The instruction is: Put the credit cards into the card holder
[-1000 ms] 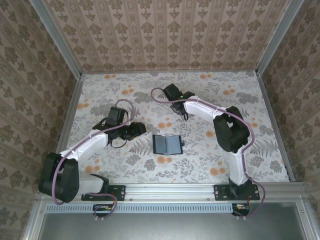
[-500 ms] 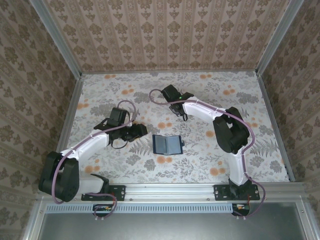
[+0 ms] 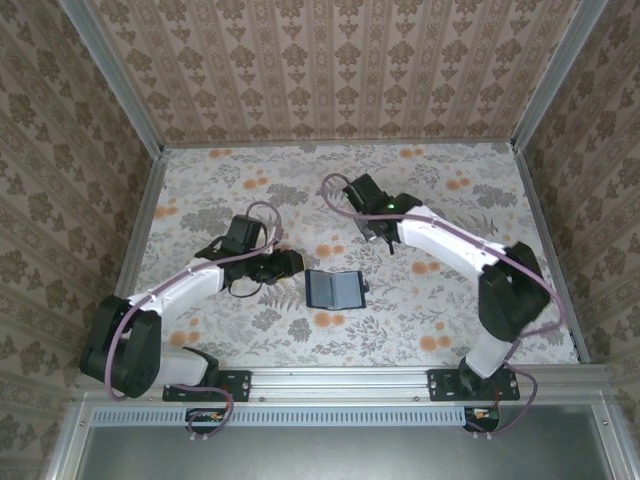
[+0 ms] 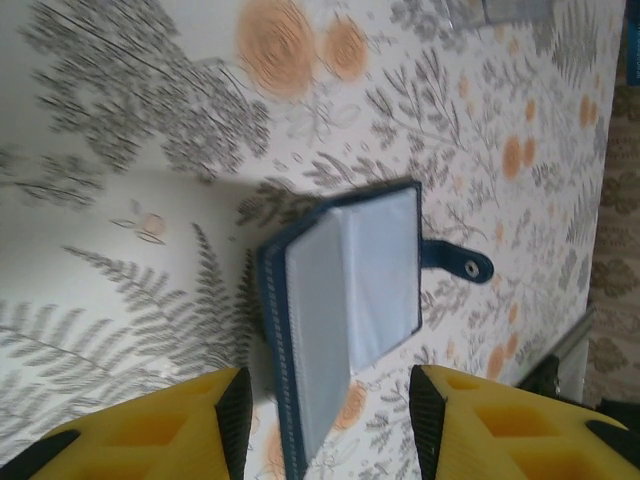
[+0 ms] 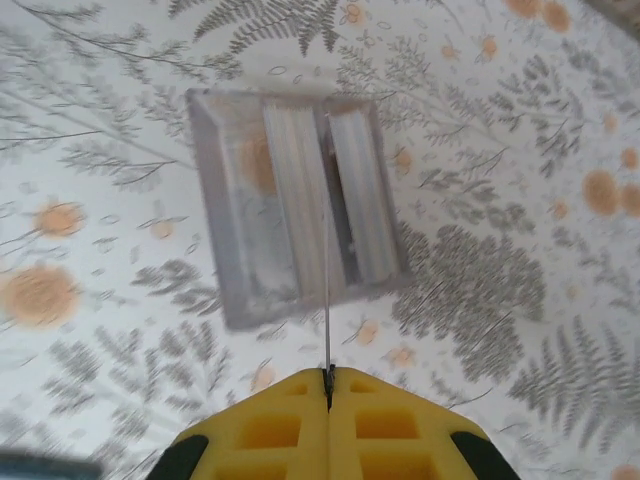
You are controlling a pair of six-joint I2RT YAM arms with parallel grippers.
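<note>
The right jaws, over the far middle of the desk [image 3: 200, 190], are pressed shut on what looks like a thin card [image 5: 326, 250], held edge-on above a grey slotted rack [image 5: 240, 250]. The card holder [image 3: 333, 288] lies open, long axis left to right, a little nearer than and left of them. The left jaws stand half open, empty, just left of the holder. The card's likely path runs nearward and left.

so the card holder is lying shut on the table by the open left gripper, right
Not shut: the card holder lies open on the table, clear sleeves showing and tab sticking out, as the left wrist view shows. The left gripper by it is indeed open.
</note>
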